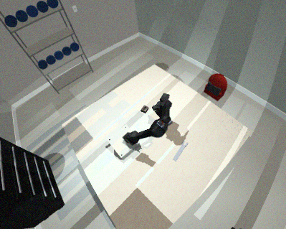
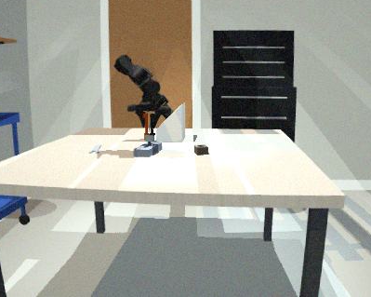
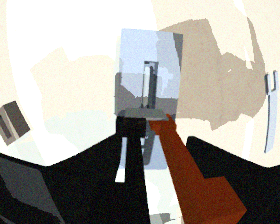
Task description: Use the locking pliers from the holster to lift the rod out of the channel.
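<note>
Squeezing looks like the step now, and the black handle (image 3: 134,165) and orange handle (image 3: 175,165) (image 2: 146,120) should come together slowly and evenly, with the pliers' mouth straight around the rod (image 3: 146,82). The gripper (image 3: 155,141) (image 2: 147,111) (image 1: 156,108) is part-way open, with the pliers between its fingers. The rod lies in the slot of the blue block (image 3: 134,45) (image 2: 146,151); I cannot tell if the pliers bite it. A blue cart (image 2: 16,118) stands left of the pale table (image 2: 173,197) (image 1: 212,134) (image 3: 90,75). On top, a thin forked strip (image 2: 96,149) (image 1: 180,151) (image 3: 271,115), the blue block, a white wedge (image 2: 175,128) and a small brown block (image 2: 201,150) (image 1: 144,109) (image 3: 12,122) follow, then black drawers (image 2: 253,81) (image 1: 26,184) behind.
</note>
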`<move>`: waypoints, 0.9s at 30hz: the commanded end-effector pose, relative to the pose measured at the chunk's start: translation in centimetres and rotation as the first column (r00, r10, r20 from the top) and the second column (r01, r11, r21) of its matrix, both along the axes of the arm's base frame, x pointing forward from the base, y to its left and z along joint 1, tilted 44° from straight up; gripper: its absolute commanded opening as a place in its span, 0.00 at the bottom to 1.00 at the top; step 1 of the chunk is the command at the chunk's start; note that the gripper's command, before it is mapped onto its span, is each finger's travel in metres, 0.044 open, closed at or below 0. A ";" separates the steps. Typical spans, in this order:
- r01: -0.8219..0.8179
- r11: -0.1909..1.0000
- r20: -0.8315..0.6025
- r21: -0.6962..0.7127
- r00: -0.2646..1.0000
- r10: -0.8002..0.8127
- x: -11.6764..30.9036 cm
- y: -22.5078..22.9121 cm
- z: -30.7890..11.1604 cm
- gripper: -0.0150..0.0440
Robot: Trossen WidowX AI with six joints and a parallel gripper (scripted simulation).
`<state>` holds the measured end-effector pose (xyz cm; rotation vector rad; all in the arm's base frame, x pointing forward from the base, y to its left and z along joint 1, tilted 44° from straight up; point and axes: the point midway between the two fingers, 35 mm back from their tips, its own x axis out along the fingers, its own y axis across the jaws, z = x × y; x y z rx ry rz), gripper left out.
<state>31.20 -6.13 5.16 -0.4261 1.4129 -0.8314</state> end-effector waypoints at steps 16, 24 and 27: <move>-0.005 1.000 0.005 -0.006 1.000 0.005 0.4 1.9 0.9 0.41; -0.035 0.999 0.031 -0.016 0.999 0.035 0.8 2.3 1.5 0.41; -0.048 0.999 0.043 -0.021 0.998 0.049 1.0 2.5 1.8 0.41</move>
